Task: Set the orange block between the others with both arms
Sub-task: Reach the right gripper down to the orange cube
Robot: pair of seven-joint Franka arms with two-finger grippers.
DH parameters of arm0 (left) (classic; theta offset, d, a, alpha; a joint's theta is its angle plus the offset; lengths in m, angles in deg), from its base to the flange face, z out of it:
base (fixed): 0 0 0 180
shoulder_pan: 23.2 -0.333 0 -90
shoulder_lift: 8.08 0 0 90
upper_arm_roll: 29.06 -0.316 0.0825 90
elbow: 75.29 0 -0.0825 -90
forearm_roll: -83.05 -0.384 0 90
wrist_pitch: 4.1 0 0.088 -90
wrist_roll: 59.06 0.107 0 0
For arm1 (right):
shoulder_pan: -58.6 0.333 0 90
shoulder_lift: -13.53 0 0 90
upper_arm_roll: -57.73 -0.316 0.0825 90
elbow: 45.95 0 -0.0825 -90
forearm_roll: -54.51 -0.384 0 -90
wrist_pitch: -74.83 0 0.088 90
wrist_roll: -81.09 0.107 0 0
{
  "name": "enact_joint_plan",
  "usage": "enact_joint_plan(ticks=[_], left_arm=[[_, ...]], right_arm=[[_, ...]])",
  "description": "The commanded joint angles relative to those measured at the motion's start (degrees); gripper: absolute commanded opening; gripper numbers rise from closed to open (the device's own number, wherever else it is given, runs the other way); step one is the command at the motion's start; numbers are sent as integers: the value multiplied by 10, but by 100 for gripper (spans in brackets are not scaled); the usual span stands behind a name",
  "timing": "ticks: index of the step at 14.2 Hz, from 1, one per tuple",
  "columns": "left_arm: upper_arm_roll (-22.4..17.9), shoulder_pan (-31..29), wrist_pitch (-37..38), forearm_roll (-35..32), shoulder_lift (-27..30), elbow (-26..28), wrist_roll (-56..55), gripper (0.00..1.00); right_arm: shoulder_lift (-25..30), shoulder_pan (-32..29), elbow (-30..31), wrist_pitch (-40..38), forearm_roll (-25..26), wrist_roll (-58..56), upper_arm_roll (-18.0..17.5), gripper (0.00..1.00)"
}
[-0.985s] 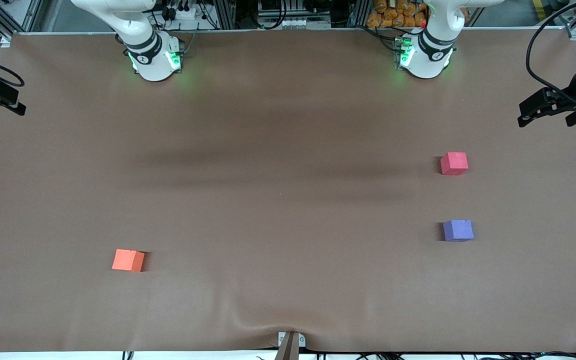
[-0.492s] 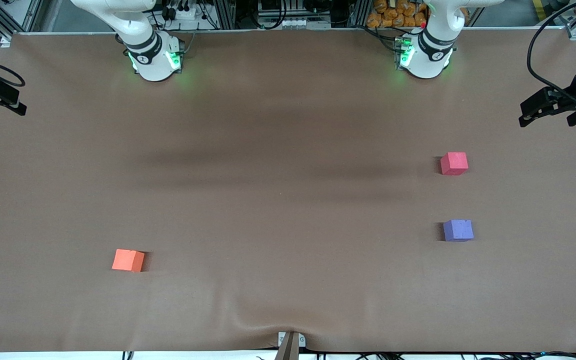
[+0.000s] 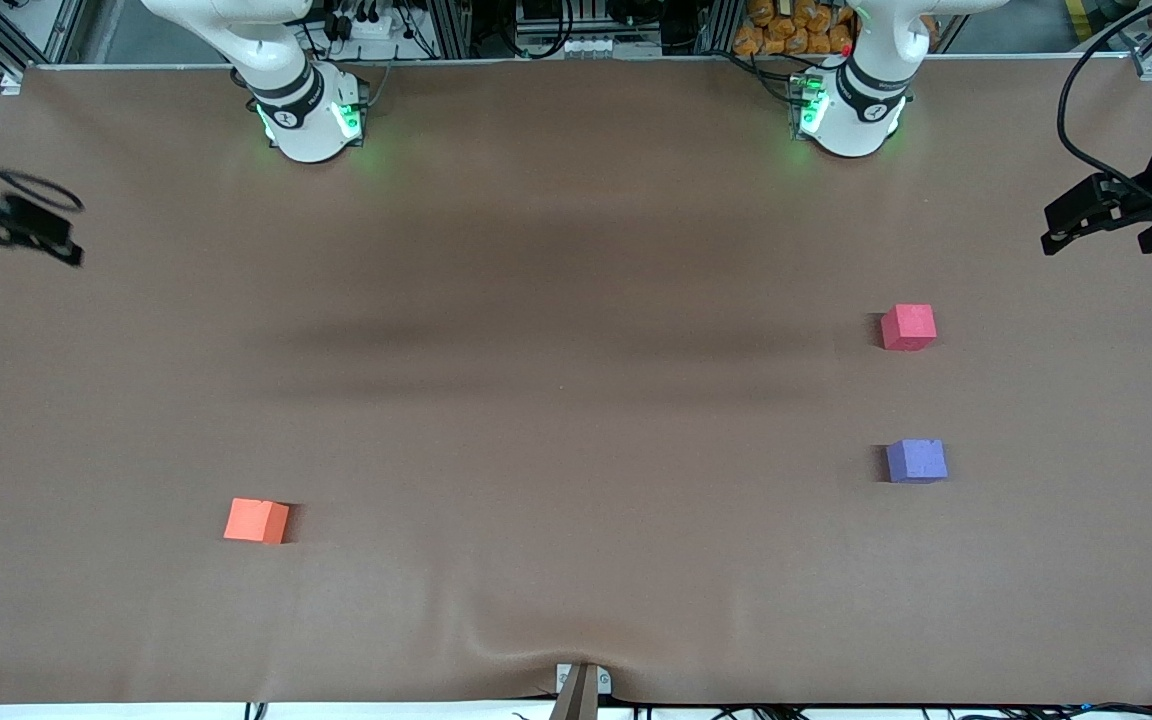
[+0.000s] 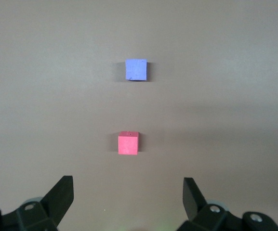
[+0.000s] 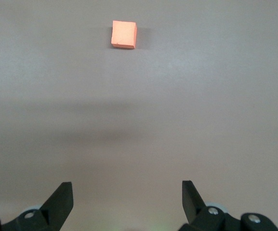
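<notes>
The orange block lies alone on the brown cloth toward the right arm's end, near the front camera. The others stand toward the left arm's end: a pinkish-red cube and, nearer the front camera, a purple-blue cube, with a bare gap between them. My right gripper hangs open and empty over the table's edge at the right arm's end. Over the edge at the left arm's end, my left gripper is open and empty.
The two green-lit arm bases stand along the table's edge farthest from the front camera. The cloth wrinkles around a small bracket at the edge nearest that camera. Cables and shelving sit off the table past the bases.
The right gripper has swung in over the table from its end, with motion blur. The left gripper has barely moved. The three cubes have not moved.
</notes>
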Motion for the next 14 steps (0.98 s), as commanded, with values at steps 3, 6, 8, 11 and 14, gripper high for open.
enact_joint_plan(ticks=[3, 6, 8, 11, 14], left_arm=[[-2, 5, 4, 5, -9, -13, -1, 100], [-1, 3, 4, 6, -7, -12, -2, 100], [0, 2, 3, 6, -6, -12, 1, 100], [0, 3, 3, 6, -6, -12, -3, 100], [-2, 0, 4, 6, -4, -12, 3, 100]], right_arm=[[-124, 27, -12, 115, -4, 9, 2, 100], [-194, 32, -15, 215, 2, 9, 2, 100], [-240, 33, -16, 290, 4, 9, 2, 100], [-311, 38, -16, 382, 3, 8, 2, 100], [-368, 38, -24, 451, 7, 7, 3, 100]])
